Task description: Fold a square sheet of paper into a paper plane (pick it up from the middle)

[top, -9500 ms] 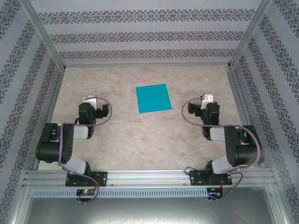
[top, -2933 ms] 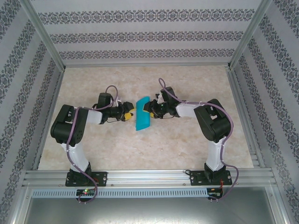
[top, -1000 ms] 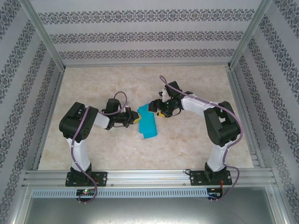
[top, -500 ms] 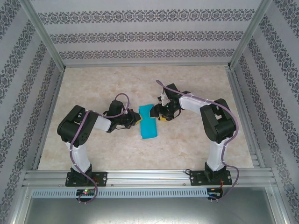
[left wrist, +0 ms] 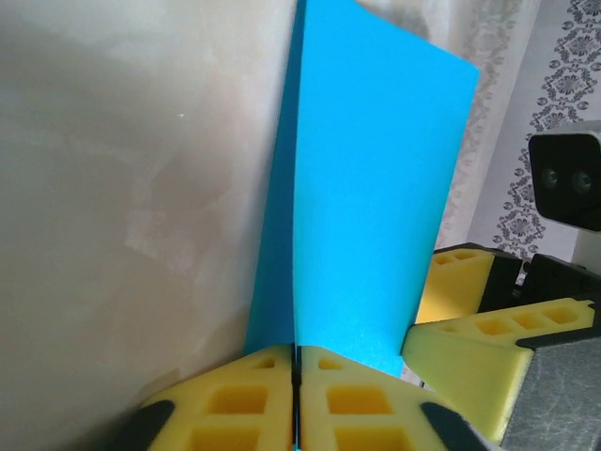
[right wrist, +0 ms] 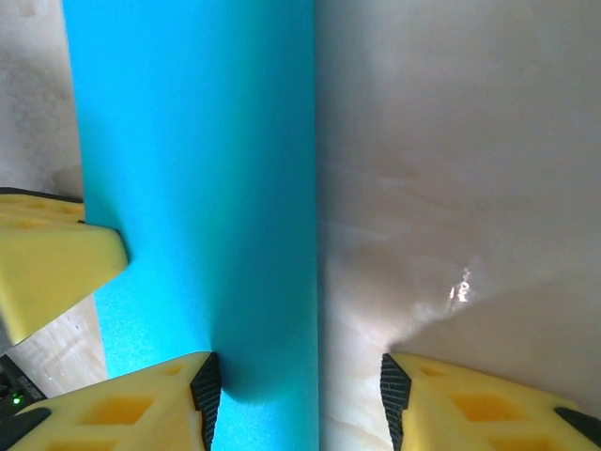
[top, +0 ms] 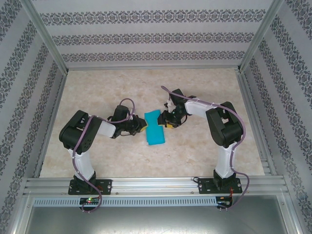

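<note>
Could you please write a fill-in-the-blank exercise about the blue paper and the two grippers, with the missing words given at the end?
1. The thin teal-blue sheet of paper lies ____ into two layers on the beige marbled table.
2. The left gripper is ____ on an edge of the sheet.
3. The right gripper has its jaws ____, astride an edge of the sheet.
4. The foam fingers of both grippers are ____ in colour.
Missing words: folded; shut; open; yellow.

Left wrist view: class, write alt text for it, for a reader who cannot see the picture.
The left gripper is pinched shut on the near edge of a folded teal-blue sheet of paper, which stretches away over a pale marbled table. The right gripper stands open at the paper's right side.
</note>
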You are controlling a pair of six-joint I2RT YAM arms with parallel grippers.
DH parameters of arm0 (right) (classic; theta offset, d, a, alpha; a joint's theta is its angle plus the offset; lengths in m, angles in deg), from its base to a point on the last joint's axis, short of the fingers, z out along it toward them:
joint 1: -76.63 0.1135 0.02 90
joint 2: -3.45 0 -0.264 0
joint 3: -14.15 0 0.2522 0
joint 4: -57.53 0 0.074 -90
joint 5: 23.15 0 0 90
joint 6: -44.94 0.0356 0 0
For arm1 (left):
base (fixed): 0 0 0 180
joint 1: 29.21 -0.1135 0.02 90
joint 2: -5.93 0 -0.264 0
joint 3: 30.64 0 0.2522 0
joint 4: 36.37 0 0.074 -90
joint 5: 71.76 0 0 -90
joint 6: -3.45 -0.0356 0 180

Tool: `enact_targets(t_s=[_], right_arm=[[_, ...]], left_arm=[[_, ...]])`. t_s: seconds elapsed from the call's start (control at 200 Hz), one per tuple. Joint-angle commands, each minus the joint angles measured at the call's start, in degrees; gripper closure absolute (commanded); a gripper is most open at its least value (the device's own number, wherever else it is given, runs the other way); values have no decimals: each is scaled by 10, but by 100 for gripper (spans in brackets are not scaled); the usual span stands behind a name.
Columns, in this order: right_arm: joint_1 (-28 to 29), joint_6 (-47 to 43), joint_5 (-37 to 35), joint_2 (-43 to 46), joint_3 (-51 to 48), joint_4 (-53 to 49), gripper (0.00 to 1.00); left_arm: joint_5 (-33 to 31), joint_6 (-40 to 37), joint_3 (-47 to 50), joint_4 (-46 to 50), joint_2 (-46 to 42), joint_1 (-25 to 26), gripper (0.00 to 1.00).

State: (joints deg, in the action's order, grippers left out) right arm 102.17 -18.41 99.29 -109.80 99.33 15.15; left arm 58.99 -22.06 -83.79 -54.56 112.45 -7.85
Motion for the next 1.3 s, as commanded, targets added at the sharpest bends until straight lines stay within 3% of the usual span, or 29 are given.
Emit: enact_targets(t_s=[0.0, 0.19, 0.325, 0.505, 0.944, 1.294], right_arm=[[12, -10, -53, -33, 2, -35, 50], [16, -2, -100, -48, -3, -41, 54], [17, -3, -109, -49, -14, -32, 54], [14, -13, -120, -49, -23, -29, 55], [11, -55, -172, -64, -7, -67, 57], [6, -2, -195, -86, -3, -77, 56]], left_arm=[[-28, -22, -19, 62, -52, 5, 78], [-88, -72, -65, 235, -110, 0, 53], [-99, -103, -88, 319, -119, -13, 44], [-108, -114, -96, 347, -124, -16, 35], [-130, -143, -135, 397, -115, -16, 32], [-142, -140, -138, 398, -114, -15, 33]])
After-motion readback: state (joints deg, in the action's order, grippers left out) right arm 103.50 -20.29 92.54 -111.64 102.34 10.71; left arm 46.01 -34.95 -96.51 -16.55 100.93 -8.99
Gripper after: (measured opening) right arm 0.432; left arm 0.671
